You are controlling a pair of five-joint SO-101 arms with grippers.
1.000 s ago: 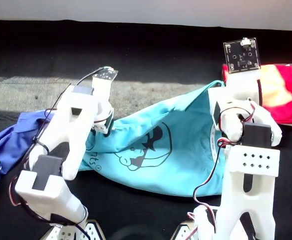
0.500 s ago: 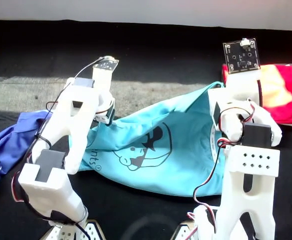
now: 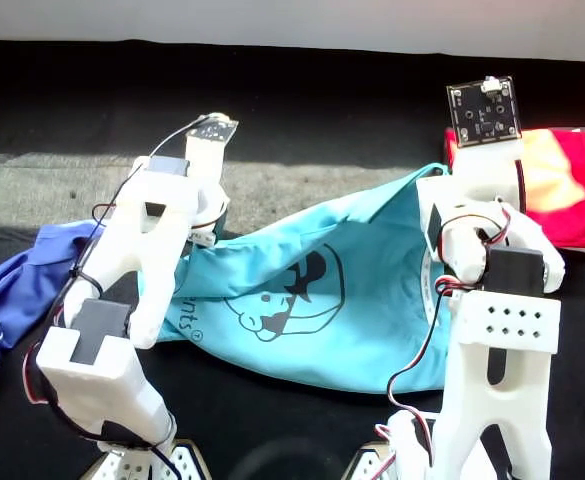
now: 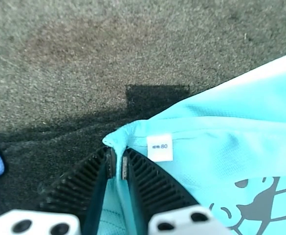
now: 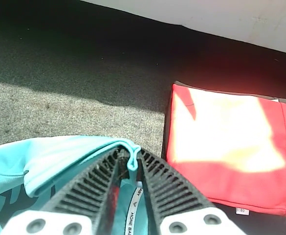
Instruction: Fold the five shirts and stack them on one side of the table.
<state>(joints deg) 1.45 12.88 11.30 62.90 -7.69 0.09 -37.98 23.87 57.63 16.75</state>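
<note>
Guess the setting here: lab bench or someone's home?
Probably a lab bench set up for cloth-folding trials. A table has a dark felt-like cover, the left gripper and right gripper each pinch an edge of a turquoise shirt, and a folded red shirt lies to one side.

A spread shirt (image 3: pixel 312 300) lies across the middle of the desk (image 3: pixel 302 120). A folded shirt (image 3: pixel 562 190) sits near its far right corner, farther back. A crumpled shirt (image 3: pixel 12 285) lies on the desk to its left.
</note>
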